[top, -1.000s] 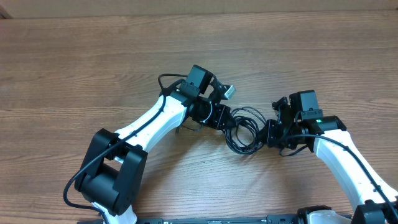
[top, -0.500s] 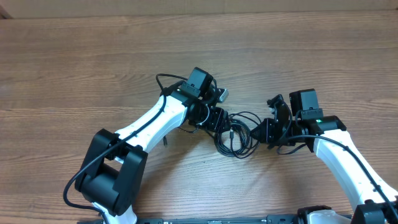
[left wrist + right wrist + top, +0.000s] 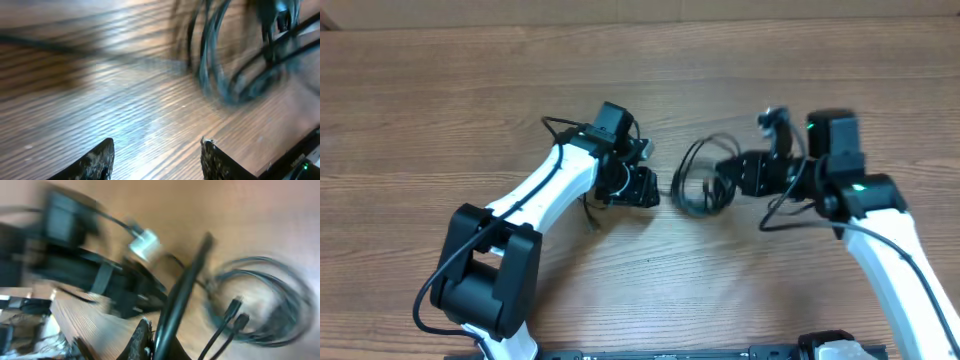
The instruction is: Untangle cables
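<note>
Gripping the coiled cables [image 3: 690, 195] in my right pincer [image 3: 724, 174], I hold my left pincer [image 3: 157, 152] open just above the wooden surface [image 3: 470, 90].

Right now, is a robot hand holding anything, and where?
The right gripper pinches the cables by several strands at the coil's edge; the left gripper holds nothing.

Pretty clearly a robotics lab bench setup. Plain wood-grain table [image 3: 440, 90], white-and-black left arm [image 3: 535, 193] based at 7 o'clock, matching right arm [image 3: 892, 238] at 5 o'clock, black rail [image 3: 670, 353] running along 6 o'clock.
</note>
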